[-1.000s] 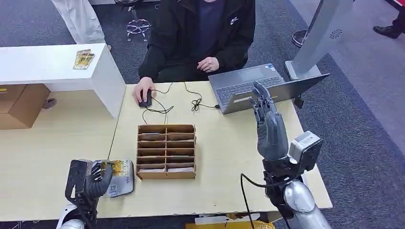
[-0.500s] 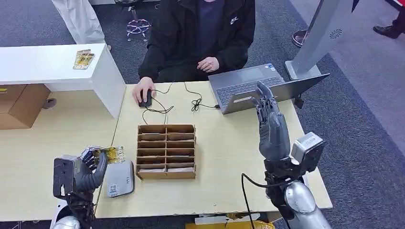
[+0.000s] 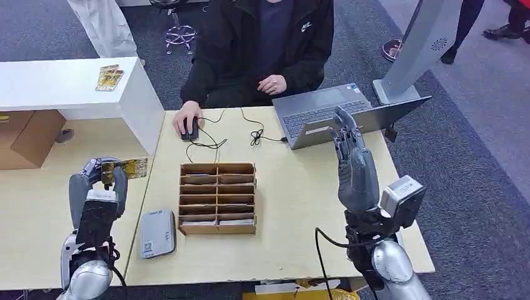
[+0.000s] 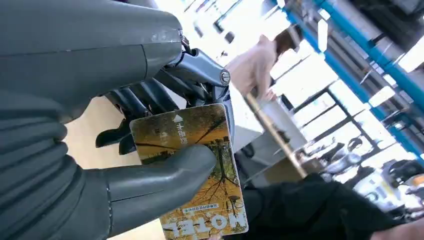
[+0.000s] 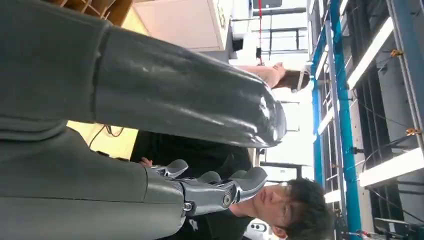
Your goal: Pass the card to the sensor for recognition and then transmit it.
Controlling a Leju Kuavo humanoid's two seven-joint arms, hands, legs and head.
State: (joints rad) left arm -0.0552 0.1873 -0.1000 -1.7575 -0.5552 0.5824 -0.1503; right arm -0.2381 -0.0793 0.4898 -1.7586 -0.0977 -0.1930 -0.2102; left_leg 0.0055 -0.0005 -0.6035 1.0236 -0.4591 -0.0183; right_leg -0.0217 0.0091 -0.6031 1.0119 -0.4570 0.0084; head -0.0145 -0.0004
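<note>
My left hand is raised above the left part of the desk and pinches a yellow hotel card between thumb and fingers. Up close, the card shows an autumn tree print with the thumb pressed across its face. The grey card sensor lies flat on the desk, below and right of that hand, beside the wooden rack. My right hand stands upright over the desk's right side, fingers straight and apart, holding nothing. Its straight fingers also appear in the right wrist view.
A wooden slotted card rack stands mid-desk. A person sits behind the desk with one hand on a mouse; a laptop is at the right. A white counter with another card rises at the left.
My left hand has lifted the card off the sensor and carried it up. My right hand has stayed still.
</note>
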